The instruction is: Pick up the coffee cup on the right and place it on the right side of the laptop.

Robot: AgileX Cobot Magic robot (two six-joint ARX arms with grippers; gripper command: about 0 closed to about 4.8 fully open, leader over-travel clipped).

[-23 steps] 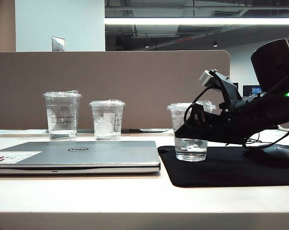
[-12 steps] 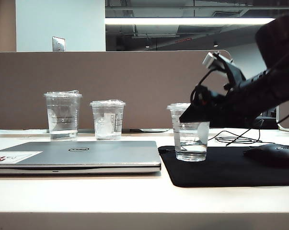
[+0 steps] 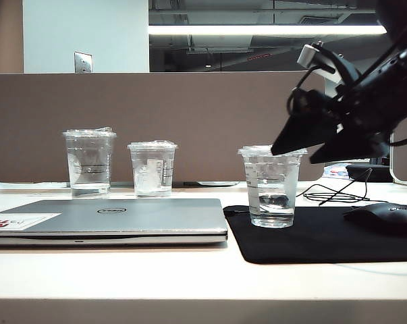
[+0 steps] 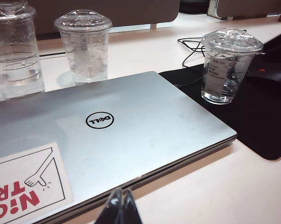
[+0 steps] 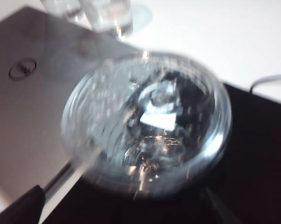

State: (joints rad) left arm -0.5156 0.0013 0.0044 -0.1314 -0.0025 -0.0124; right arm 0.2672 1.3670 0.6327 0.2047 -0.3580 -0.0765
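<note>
Behind the pale worktop (image 3: 190, 270) runs a brown partition, and we read the scene from there forward. Our coffee cup (image 3: 272, 187) stands upright on the black mouse pad (image 3: 324, 236), just right of the closed laptop (image 3: 109, 219) and not touching it. It already sits on the side the task names. Our right pincer (image 3: 308, 145) hangs above and slightly right of the lid, jaws spread wide, gripping nothing. Our left pincer (image 4: 119, 210) sits near the laptop's front edge, its tips pressed together, empty.

We judge that any further handling calls for a straight approach, with the spread jaws passing either side of the tapered wall, closing below the lid rim so the thin plastic does not buckle or spill water.

For room, the pad offers open space to the right of the cup until the black mouse (image 3: 385, 217) and the cable (image 3: 328, 197) behind it. Leftward the laptop's edge lies close, so we should avoid nudging the cup that way. Two other clear cups (image 3: 88, 162) stand just behind the laptop, well apart from our path.
</note>
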